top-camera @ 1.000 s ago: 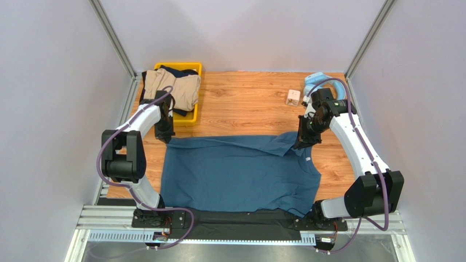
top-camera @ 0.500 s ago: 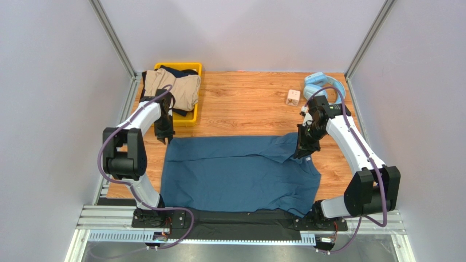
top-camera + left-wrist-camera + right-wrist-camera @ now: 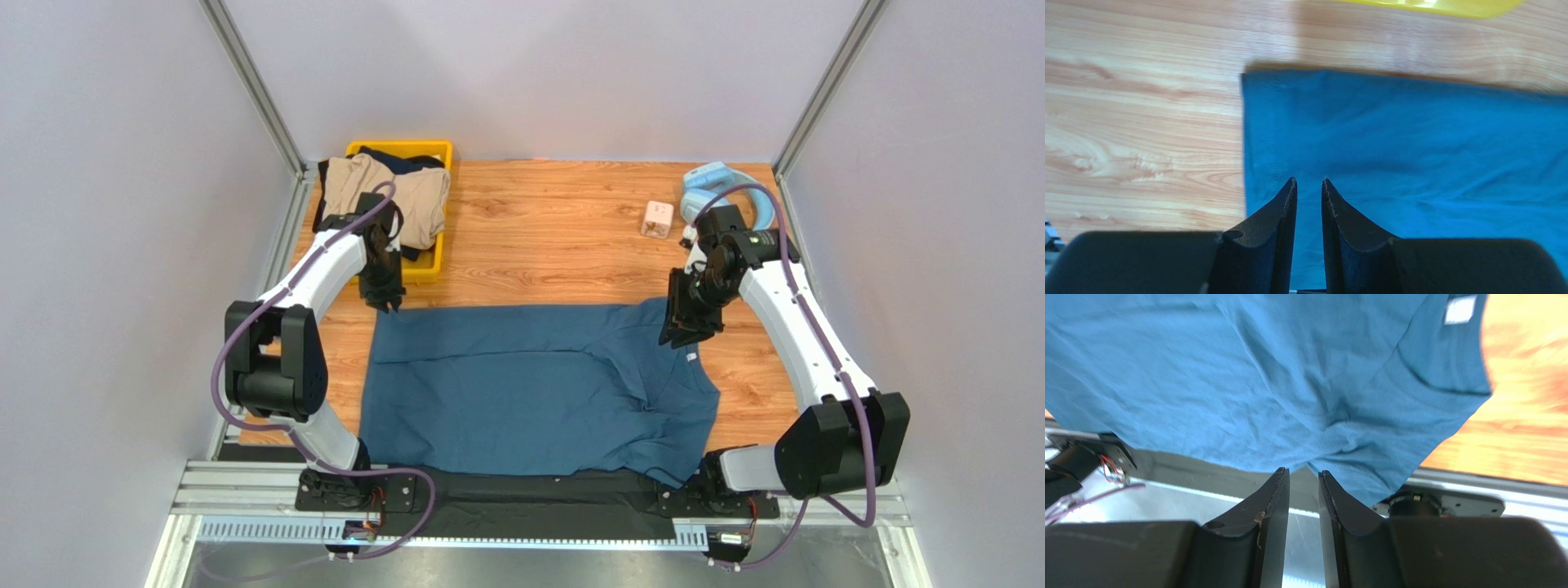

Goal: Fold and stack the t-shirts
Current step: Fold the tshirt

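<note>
A large dark teal-blue t-shirt (image 3: 528, 392) lies spread flat on the wooden table, its white neck label (image 3: 1459, 309) at the right. My left gripper (image 3: 383, 294) hovers at the shirt's far-left corner (image 3: 1257, 82), its jaws slightly apart with nothing between them. My right gripper (image 3: 682, 328) stands over the collar at the far right, also open and empty. In the left wrist view my left gripper (image 3: 1309, 182) has teal cloth (image 3: 1413, 135) beneath it. In the right wrist view my right gripper (image 3: 1303, 471) looks down the shirt (image 3: 1290, 367). A tan t-shirt (image 3: 411, 196) and a dark navy one (image 3: 399, 159) lie bunched in the bin.
The yellow bin (image 3: 432, 257) stands at the far left, just beyond the left gripper. Light-blue headphones (image 3: 724, 184) and a small pale cube (image 3: 659, 218) sit at the far right. The shirt's near hem reaches the table's front edge and black strip (image 3: 540, 493).
Both grippers have opened and let go of the teal shirt's far edge. The raised right side has dropped, and the left gripper has shifted slightly towards the bin.
</note>
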Motion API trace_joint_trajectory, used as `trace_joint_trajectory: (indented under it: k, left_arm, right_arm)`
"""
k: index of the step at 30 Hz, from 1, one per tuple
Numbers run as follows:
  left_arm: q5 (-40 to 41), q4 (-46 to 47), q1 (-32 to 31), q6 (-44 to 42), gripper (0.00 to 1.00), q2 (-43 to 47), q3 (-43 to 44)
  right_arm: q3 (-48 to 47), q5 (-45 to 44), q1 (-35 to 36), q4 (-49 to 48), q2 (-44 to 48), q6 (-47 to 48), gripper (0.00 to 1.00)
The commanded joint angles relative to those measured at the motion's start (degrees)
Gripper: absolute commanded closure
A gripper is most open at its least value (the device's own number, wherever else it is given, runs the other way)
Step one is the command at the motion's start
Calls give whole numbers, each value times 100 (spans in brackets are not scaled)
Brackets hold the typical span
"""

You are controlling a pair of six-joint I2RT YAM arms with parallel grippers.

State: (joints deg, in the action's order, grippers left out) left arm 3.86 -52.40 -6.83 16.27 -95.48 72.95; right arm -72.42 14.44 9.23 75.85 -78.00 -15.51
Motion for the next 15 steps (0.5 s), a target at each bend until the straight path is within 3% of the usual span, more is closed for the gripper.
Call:
trace_joint_trajectory:
  k: [1, 6, 15]
  left_arm:
    - [-288, 178, -283, 95, 72, 56, 158]
    - [-351, 239, -556, 43, 72, -40, 211]
    - [-342, 353, -635, -115, 73, -313, 115]
  right_arm:
    - [-457, -275, 17, -149, -31, -67, 71]
    - [-211, -177, 26, -772, -549, -75, 70]
    - [-395, -1320, 26, -1327, -2078, 31, 74]
